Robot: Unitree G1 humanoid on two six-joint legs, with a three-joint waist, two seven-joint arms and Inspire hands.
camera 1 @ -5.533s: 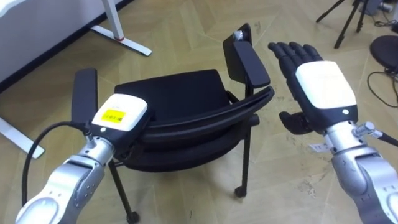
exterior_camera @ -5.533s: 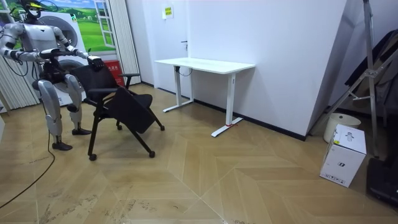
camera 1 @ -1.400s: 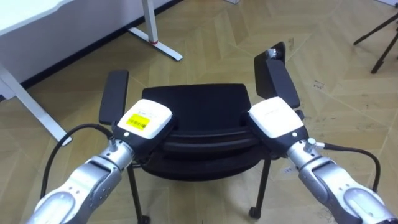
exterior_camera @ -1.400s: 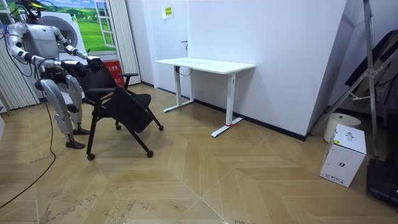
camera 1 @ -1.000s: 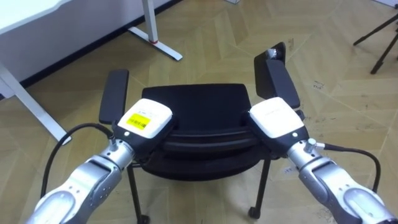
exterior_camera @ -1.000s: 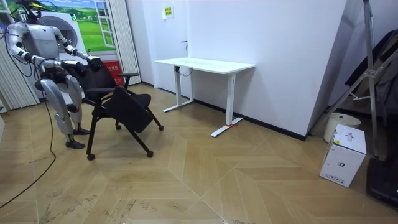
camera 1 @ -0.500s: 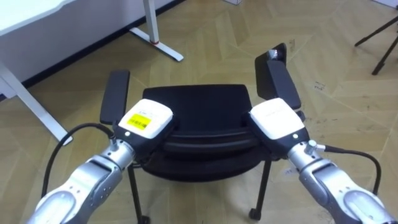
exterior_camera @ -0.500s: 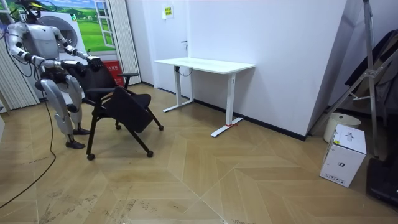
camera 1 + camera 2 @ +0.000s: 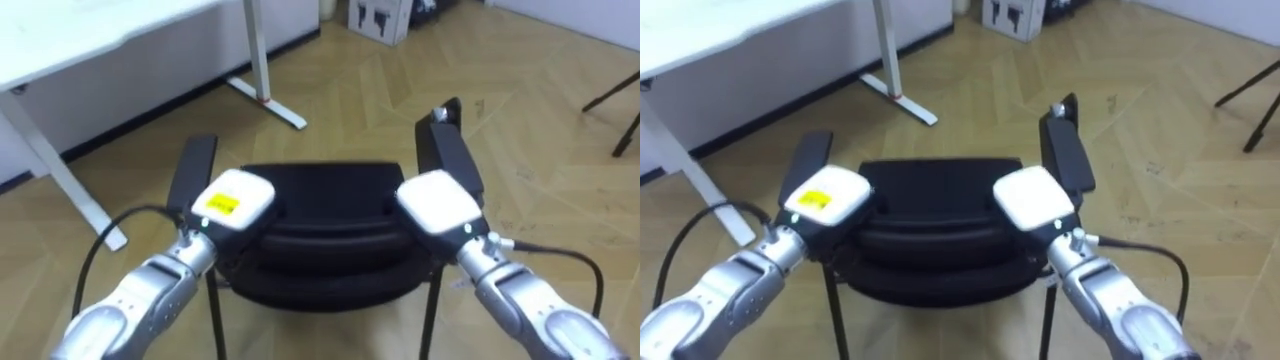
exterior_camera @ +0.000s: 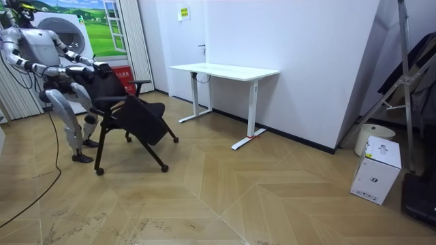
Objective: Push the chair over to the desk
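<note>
A white rectangular desk on metal legs (image 10: 225, 70) is seen at the back; the black padded armchair (image 9: 318, 188) is set away from it, its backrest top covered by the left hand (image 9: 232, 200) and right hand (image 9: 437, 202), whose hold cannot be told

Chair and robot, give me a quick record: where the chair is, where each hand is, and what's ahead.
chair: black armchair, robot standing close behind it
left hand: on the top of the backrest, left end
right hand: on the backrest top, right end
ahead: white desk, beyond the chair
status: chair not yet at the desk
</note>
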